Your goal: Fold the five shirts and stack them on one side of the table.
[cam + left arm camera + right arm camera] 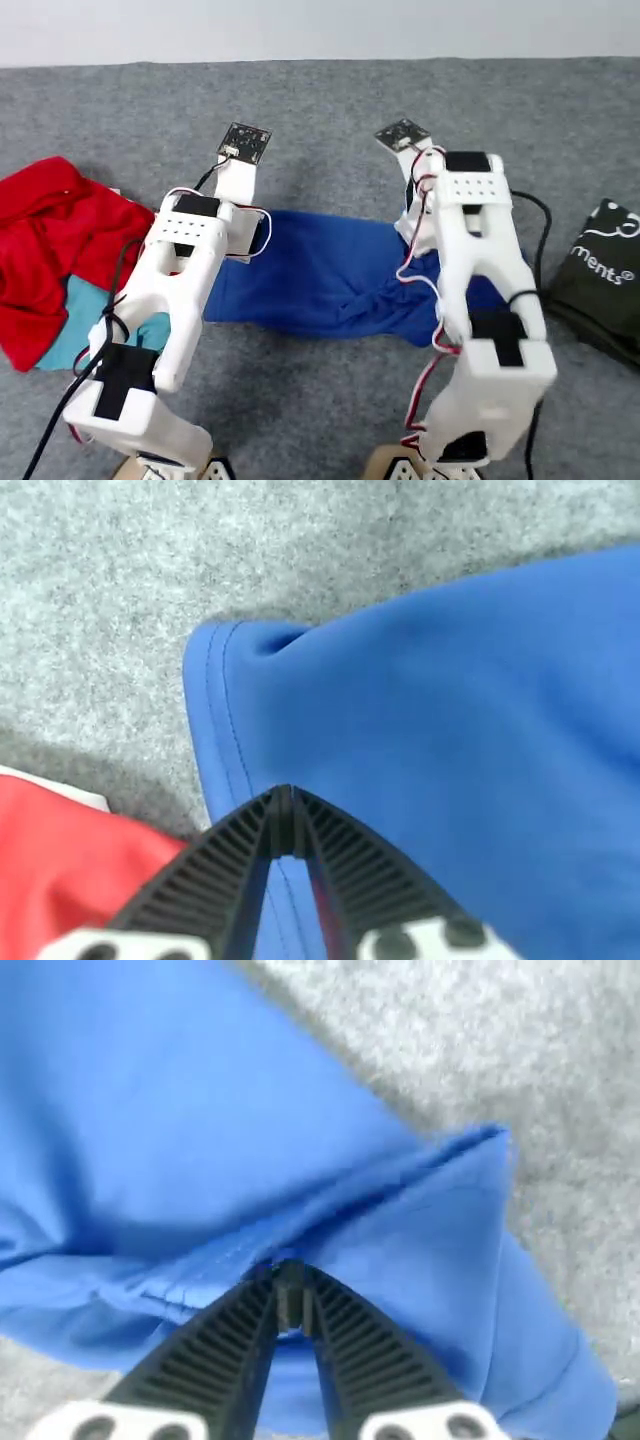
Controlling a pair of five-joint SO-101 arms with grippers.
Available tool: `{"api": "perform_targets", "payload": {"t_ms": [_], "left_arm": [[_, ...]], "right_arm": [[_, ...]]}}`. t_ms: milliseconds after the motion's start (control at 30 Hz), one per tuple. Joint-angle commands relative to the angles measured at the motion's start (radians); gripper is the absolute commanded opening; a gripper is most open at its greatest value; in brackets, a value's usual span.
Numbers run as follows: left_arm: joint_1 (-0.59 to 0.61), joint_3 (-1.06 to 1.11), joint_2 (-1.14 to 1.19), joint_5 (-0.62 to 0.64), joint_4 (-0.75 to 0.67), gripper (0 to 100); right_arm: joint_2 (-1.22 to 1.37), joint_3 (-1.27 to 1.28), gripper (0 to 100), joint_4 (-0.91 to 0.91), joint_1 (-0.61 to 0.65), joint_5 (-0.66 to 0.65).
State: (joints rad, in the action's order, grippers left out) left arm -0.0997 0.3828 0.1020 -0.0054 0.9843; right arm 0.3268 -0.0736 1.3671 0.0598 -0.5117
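- A red shirt (pixel 50 235) lay crumpled at the left edge of the grey tabletop (pixel 330 100), with a teal shirt (pixel 80 325) showing from under its near side.
- The left arm (pixel 165 310) rose from its base at the near-left and stretched away over the tabletop. Its wrist was bent down over the left end of the blue shirt (pixel 320 270), just beside the red one.
- The left pincer (pixel 290 802) pointed down at the cloth with its ribbed fingers (pixel 225 865) drawn together to a single point. It was closed on the blue shirt just inside the stitched hem at that end. The red shirt's edge showed close beside it.
- The blue shirt lay spread in a wide band across the middle of the tabletop, running left to right between the two arms. It was smooth on its left half and rumpled into folds toward the right.
- The right arm (pixel 485 300) rose from the near-right and likewise reached away from its base, its wrist tipped down over the right end of the blue shirt.
- The right pincer (pixel 290 1280) was pressed closed as well, its fingers (pixel 355 1345) meeting on a bunched fold of blue cloth, with a hemmed corner lying just beyond the tips.
- A dark garment (pixel 600 275) with pale print lay at the right edge of the tabletop, near the right arm but apart from the blue shirt.
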Motion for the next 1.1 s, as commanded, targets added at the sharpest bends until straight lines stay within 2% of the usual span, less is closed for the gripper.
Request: {"api": "perform_targets", "payload": {"t_ms": [0, 267, 500, 633, 833, 1067], "left_arm": [[0.002, -0.004, -0.058, 0.009, -0.014, 0], [0.002, -0.004, -0.055, 0.009, -0.015, 0], [0.002, -0.004, -0.054, 0.009, -0.017, 0], [0.002, -0.004, -0.054, 0.009, -0.017, 0], [0.002, -0.004, -0.052, 0.008, -0.017, 0], [0.002, -0.004, -0.052, 0.008, -0.017, 0]], "right_arm": [[0.073, -0.143, 0.9, 0.041, 0.022, 0.009], [0.131, -0.364, 0.9, 0.200, 0.108, 0.009], [0.133, -0.491, 0.9, 0.424, 0.082, 0.008], [0.142, -0.477, 0.9, 0.423, 0.042, 0.008], [0.200, -0.407, 0.9, 0.420, 0.068, 0.015], [0.308, -0.413, 0.9, 0.340, 0.183, 0.017]]}}
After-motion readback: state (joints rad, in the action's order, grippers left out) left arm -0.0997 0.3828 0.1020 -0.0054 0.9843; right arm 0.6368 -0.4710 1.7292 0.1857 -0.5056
